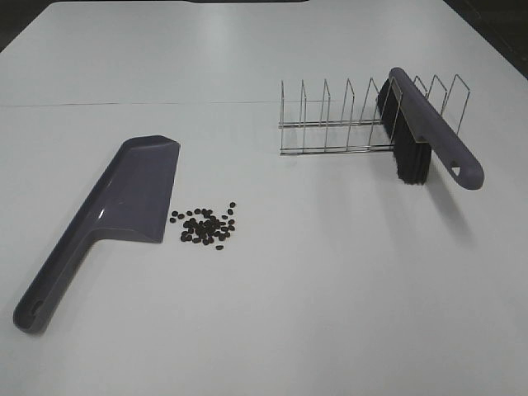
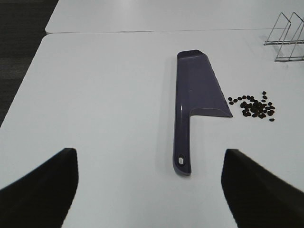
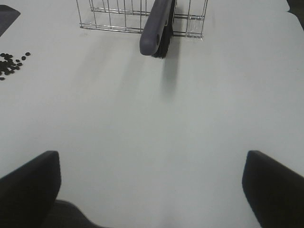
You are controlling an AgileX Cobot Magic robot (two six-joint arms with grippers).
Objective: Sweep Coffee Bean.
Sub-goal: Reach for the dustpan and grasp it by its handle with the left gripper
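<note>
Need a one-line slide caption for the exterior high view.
Purple dustpan lies flat beside a loose cluster of coffee beans; the brush sits in a wire rack.

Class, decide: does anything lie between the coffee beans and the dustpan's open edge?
Nothing visible does. The coffee beans lie right beside the open edge of the dustpan; the brush rests apart, in the wire rack.

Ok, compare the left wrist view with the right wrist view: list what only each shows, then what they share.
Only the left wrist view: the whole purple dustpan, handle nearest the camera, and the open left gripper. Only the right wrist view: the brush resting in the wire rack, and the open right gripper. Both: the coffee beans, part of the wire rack, and the white table.
</note>
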